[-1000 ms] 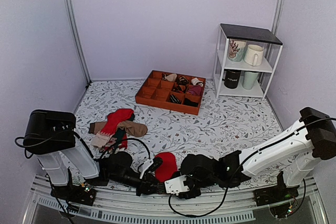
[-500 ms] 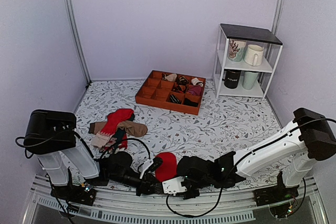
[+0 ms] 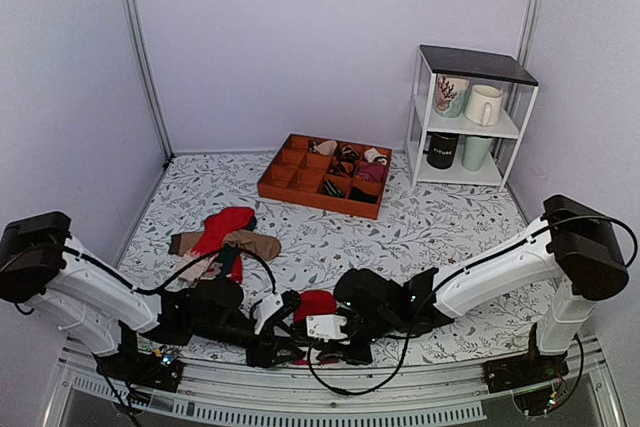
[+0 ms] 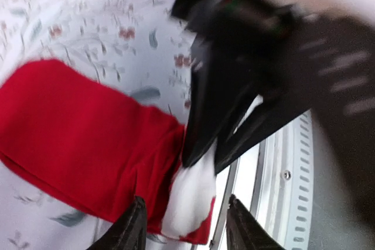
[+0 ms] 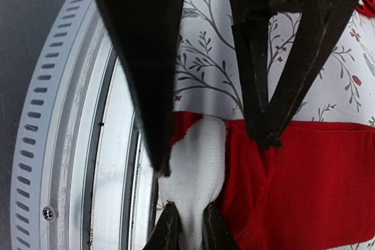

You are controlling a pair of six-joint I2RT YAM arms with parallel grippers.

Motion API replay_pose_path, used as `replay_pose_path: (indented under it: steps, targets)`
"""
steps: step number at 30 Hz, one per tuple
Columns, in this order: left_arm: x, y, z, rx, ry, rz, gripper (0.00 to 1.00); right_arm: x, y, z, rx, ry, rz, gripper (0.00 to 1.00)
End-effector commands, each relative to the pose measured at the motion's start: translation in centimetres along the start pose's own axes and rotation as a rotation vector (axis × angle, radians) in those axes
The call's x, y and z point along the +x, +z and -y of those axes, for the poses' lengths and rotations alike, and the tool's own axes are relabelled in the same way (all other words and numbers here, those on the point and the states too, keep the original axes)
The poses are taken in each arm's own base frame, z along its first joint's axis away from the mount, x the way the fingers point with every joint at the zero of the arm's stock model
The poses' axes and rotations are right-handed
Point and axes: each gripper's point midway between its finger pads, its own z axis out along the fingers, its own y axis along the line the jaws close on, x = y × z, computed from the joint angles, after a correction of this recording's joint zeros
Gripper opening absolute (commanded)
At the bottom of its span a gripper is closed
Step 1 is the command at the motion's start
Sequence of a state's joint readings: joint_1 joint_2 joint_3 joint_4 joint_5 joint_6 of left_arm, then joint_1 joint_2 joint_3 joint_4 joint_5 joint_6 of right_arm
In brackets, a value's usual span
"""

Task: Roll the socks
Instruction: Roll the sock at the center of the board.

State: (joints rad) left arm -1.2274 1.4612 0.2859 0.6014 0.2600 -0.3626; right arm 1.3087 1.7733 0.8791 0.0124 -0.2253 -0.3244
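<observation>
The bright red socks (image 3: pixel 316 303) lie flat at the table's front edge between the two grippers. In the left wrist view the red body (image 4: pixel 76 139) spreads left and the whitish cuff (image 4: pixel 190 194) points toward the rail. My right gripper (image 5: pixel 190 232) is shut on the cuff (image 5: pixel 196 162), with the red part (image 5: pixel 304 185) beside it. My left gripper (image 4: pixel 186 232) is open, its jaws either side of the cuff end and facing the right gripper's fingers (image 4: pixel 205 127). In the top view both grippers, left (image 3: pixel 283 347) and right (image 3: pixel 328 347), meet in front of the socks.
A mixed heap of red, brown and beige socks (image 3: pixel 225 237) lies to the left. An orange divided tray (image 3: pixel 290 179) with rolled bundles sits at the back. A white shelf (image 3: pixel 470 117) with mugs stands at the back right. A metal rail (image 3: pixel 400 387) runs along the front edge.
The left arm's elbow has swung out to the left. Both grippers have closed in on the socks' near end. The red patch looks smaller in the top view.
</observation>
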Motion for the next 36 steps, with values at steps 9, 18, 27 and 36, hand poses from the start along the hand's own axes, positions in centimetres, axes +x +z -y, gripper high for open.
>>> replay_pose_path:
  steps: [9, 18, 27, 36]
  targets:
    - [-1.9, -1.1, 0.4, -0.166, 0.353, 0.072, 0.48, 6.7, 2.0, 2.1, -0.345, 0.509, -0.266, 0.13]
    - [-2.3, -2.1, -1.9, -0.313, 0.449, 0.146, 0.52, 8.4, 2.0, 2.6, -0.468, 0.664, -0.312, 0.13]
    - [-1.7, 0.4, -1.4, -0.264, 0.537, 0.085, 0.52, 9.8, 1.9, 2.6, -0.488, 0.785, -0.381, 0.14]
    - [-1.3, 1.7, -1.5, -0.246, 0.538, 0.064, 0.49, 9.6, 2.1, 3.2, -0.482, 0.819, -0.392, 0.14]
